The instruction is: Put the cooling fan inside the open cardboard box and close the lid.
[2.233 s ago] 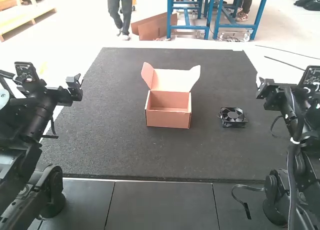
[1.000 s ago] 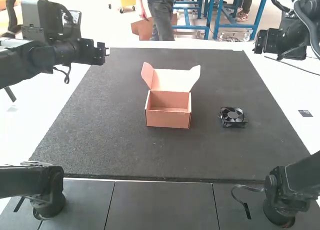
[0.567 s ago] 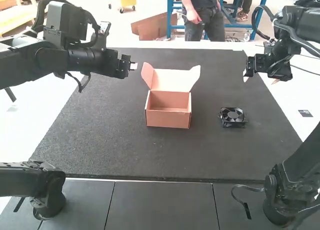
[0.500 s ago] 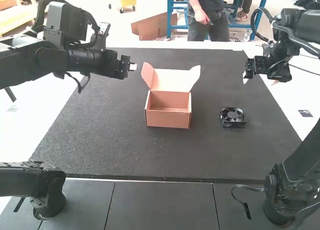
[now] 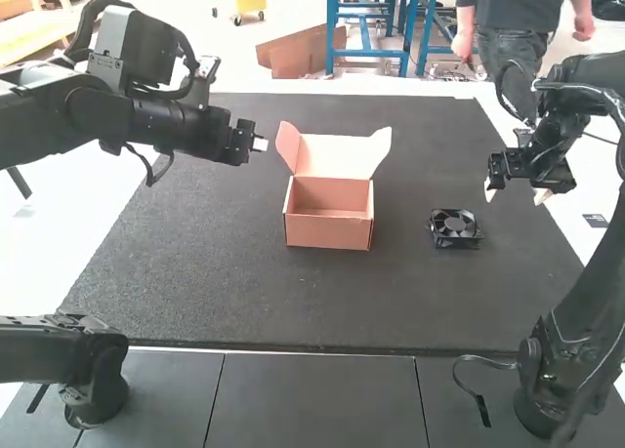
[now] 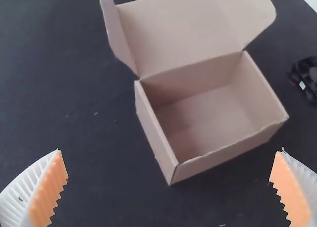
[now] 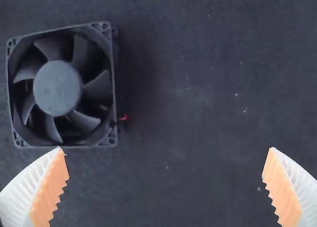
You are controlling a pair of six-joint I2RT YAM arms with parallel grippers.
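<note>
The cooling fan [image 5: 455, 227] is laid flat on the black mat [image 5: 195, 253], near the open cardboard box [image 5: 329, 214] but not inside it. The right hand [image 5: 517, 188] is held wide open and empty above the mat, near the fan. The left hand [image 5: 252, 139] is also spread wide, beside the raised lid.

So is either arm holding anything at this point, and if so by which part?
Nothing is held. The left gripper is near the cardboard box, the right gripper near the cooling fan; both have open jaws and touch neither.
</note>
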